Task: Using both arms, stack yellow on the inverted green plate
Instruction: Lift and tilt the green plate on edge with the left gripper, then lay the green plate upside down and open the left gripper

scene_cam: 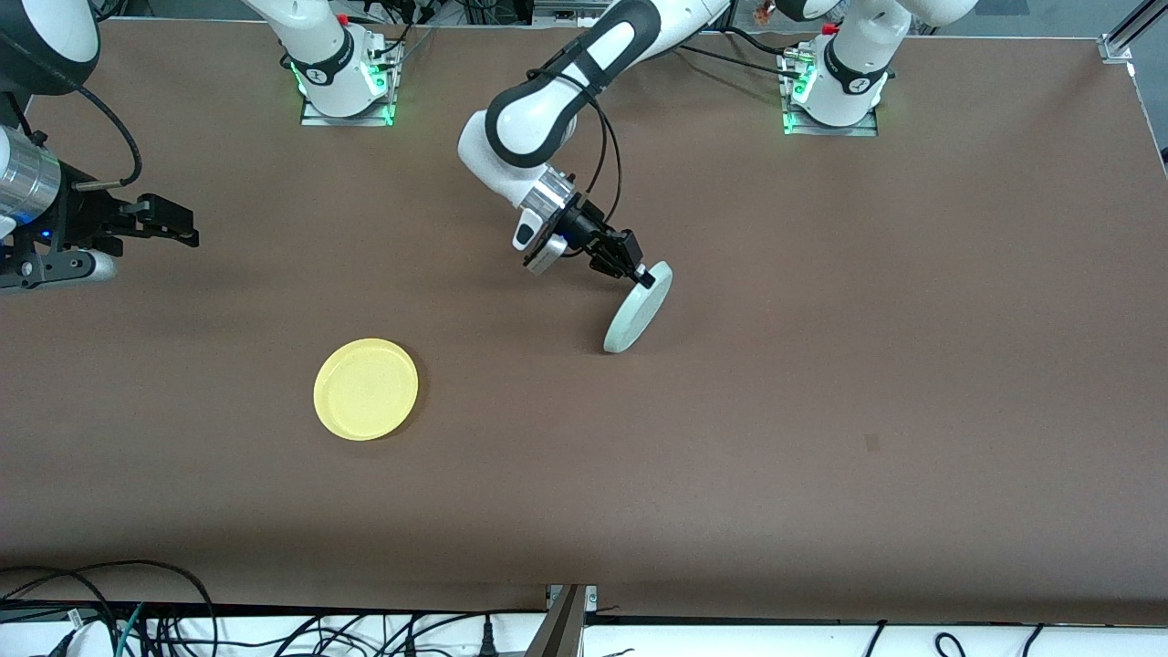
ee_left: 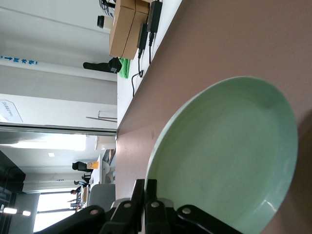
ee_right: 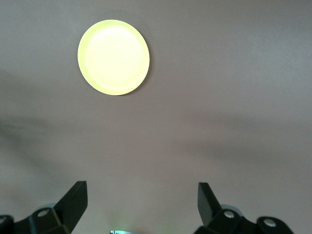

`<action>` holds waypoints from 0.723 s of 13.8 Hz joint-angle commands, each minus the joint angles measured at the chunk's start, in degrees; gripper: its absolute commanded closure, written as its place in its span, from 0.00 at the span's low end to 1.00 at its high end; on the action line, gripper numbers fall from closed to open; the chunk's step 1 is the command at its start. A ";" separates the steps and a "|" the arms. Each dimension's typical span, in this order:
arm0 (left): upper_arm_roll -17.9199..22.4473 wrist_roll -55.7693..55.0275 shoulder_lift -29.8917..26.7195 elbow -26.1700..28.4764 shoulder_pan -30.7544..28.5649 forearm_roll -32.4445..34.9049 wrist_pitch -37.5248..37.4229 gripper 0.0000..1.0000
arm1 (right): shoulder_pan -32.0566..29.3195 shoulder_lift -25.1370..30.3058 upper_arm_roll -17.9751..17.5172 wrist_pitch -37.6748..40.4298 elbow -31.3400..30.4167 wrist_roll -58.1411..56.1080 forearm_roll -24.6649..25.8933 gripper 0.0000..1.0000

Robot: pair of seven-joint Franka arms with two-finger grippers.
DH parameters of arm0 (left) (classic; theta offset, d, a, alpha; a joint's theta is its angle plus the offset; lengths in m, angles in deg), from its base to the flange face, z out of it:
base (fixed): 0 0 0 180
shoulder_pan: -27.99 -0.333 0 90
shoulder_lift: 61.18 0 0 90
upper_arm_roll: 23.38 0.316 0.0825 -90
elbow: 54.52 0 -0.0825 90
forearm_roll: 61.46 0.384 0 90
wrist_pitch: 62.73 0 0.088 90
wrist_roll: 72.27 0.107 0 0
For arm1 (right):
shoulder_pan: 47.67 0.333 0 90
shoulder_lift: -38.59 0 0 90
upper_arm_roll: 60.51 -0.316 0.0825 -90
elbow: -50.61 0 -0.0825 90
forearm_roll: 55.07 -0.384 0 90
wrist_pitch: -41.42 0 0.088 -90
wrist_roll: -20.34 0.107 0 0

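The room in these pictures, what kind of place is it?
Probably a robotics lab. Two white arms are bolted to a brown table, loose cables hang along its edge, and cardboard boxes sit on a nearby bench. The only props are a yellow plate and a green plate.

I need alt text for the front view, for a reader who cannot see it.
The left end effector grips the rim of the green plate, tilted on edge on the brown table. The yellow plate lies flat, nearer the camera. The right end effector waits open above the table's end.
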 commanded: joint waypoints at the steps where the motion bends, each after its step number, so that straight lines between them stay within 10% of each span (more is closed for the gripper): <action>1: -1.33 -1.11 1.87 -2.34 0.64 -3.44 4.33 0.00 | 0.12 0.76 0.03 0.55 -0.52 0.15 -0.76 0.00; 10: -2.57 -0.42 0.12 -9.46 -3.30 -26.66 19.47 0.00 | 0.03 0.32 0.29 0.55 -0.52 0.15 -1.02 0.00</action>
